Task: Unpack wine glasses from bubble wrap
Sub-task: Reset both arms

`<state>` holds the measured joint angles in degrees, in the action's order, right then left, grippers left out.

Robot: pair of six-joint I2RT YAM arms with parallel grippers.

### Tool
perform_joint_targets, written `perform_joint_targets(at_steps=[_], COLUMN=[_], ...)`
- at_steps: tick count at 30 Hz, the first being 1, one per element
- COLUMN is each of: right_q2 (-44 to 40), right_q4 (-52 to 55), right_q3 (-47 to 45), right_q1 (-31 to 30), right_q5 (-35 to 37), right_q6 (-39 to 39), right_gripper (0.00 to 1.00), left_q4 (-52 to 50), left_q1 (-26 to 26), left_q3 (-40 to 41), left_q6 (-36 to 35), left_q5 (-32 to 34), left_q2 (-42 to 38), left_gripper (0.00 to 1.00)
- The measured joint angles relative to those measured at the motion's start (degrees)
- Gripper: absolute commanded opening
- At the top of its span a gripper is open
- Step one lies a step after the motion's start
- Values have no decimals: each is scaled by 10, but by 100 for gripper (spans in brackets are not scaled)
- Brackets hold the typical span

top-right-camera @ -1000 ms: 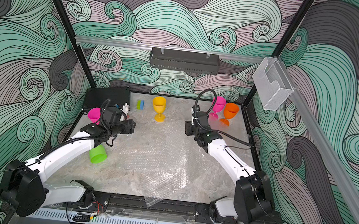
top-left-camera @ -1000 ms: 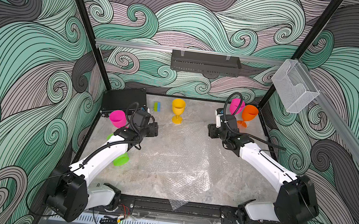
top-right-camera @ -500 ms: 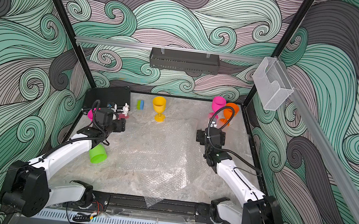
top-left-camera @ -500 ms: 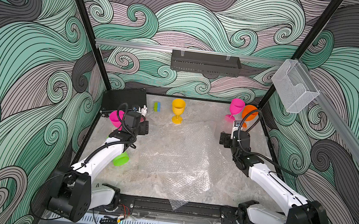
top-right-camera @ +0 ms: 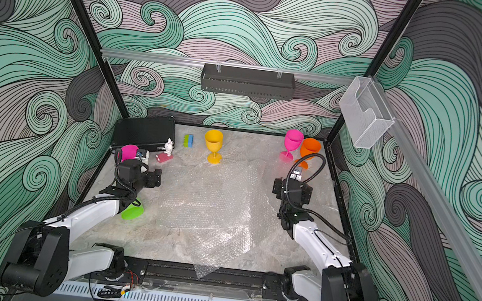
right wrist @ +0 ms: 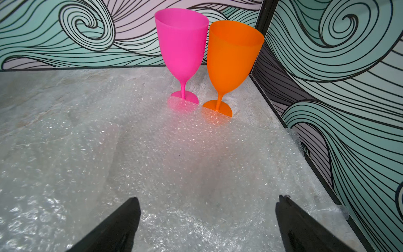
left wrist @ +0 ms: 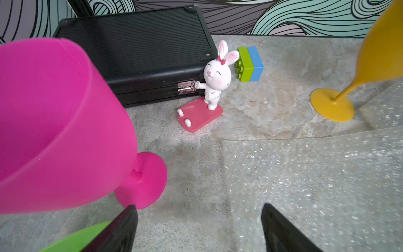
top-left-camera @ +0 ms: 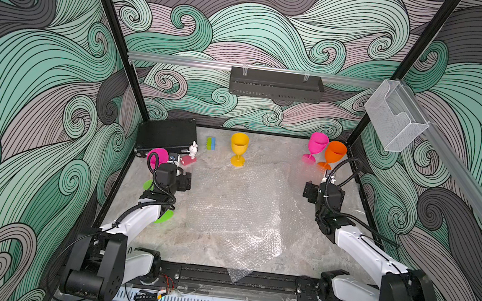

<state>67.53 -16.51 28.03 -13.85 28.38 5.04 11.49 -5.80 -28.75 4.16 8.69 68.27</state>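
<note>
Holding left gripper [left wrist: 198,207] and right gripper [right wrist: 208,198] spread wide, gripping nothing; judging bubble wrap [top-left-camera: 235,215] light, floppy, slick, probably pinching best at a loose edge.

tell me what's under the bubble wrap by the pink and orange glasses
The bubble wrap covers the near halves of the magenta goblet's and orange goblet's feet; they show through blurred, on grey tabletop. Nothing else visible beneath.
</note>
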Motion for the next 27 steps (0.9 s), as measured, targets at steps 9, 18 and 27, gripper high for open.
perform_joint_targets(at_steps=[9,18,27], right_q2=[36,78,155], right_q4=[-73,-209,-308], right_q3=[-43,-84,-83], right_q1=[12,41,101], right_q5=[21,-6,-91], right_q6=[-17,-48,-45], right_gripper=[100,100,100], left_q4=[99,141,208], left_q1=[0,15,39], left_q3=[24,39,42], left_q6=[-17,-27,-54], left_q5=[0,-27,-24], left_q2=[48,66,107], left_gripper=[86,84,84])
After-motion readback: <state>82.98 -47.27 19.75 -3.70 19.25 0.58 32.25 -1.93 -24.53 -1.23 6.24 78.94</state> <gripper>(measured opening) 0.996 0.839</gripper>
